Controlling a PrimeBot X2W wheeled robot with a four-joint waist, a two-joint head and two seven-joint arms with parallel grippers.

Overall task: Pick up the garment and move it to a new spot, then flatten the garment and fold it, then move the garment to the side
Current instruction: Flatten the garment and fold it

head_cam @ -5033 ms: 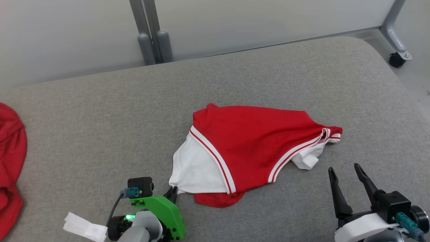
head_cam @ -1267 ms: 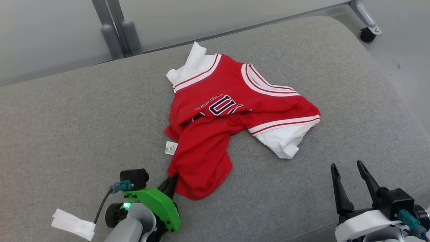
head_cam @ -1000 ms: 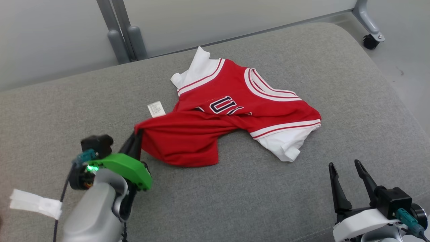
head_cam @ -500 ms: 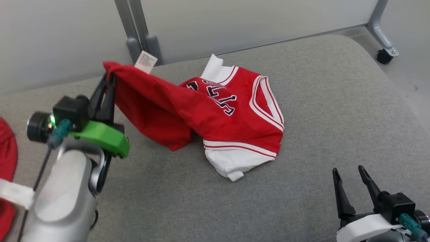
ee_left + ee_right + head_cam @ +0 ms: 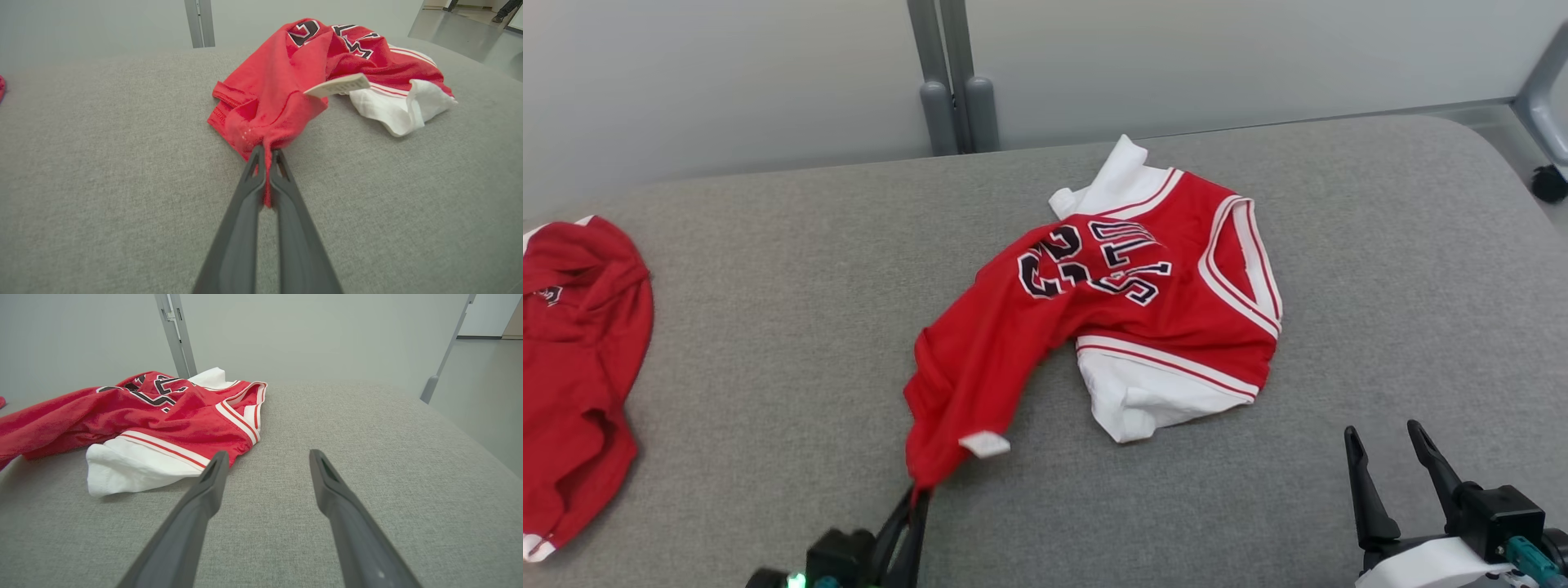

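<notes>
The garment (image 5: 1111, 310) is a red and white jersey with dark lettering, lying rumpled on the grey padded surface (image 5: 768, 327). One red corner trails toward the near edge, where my left gripper (image 5: 913, 496) is shut on it. In the left wrist view the red cloth (image 5: 269, 106) bunches just past that gripper (image 5: 266, 154), with a white label (image 5: 338, 85) sticking out. My right gripper (image 5: 1382, 441) stands open at the lower right, apart from the jersey. The right wrist view has the jersey (image 5: 163, 412) to the left of the open fingers (image 5: 212, 473).
A second red garment (image 5: 572, 359) lies at the surface's left edge. Grey metal posts (image 5: 952, 82) rise behind the surface against a pale wall. A caster wheel (image 5: 1547, 181) sits at the far right. Bare grey surface lies between the two garments and right of the jersey.
The left gripper, holding the red corner, has swung from raised at the left down to the near edge, stretching the cloth toward me. The head camera has also shifted. The right gripper stays open.
</notes>
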